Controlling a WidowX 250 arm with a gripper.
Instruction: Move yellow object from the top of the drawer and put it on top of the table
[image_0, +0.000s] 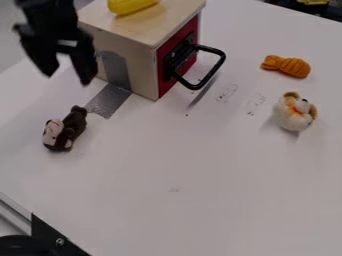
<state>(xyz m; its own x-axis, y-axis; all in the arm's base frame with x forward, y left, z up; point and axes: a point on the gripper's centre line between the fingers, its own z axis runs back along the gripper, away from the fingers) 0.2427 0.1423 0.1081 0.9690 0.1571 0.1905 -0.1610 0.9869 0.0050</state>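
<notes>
Pincer, black, two-fingered, hangs spread near the boxy pale wooden drawer. If we swing in low, we could knock the rounded, plastic-looking yellow object off.

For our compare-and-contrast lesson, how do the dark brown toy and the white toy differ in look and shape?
The brown toy is mostly dark with a pale face, while the white toy is mostly pale with tan ears. The brown toy is long and stretched out; the white toy is compact and rounded. Both look like soft animals and rest on the table.
</notes>
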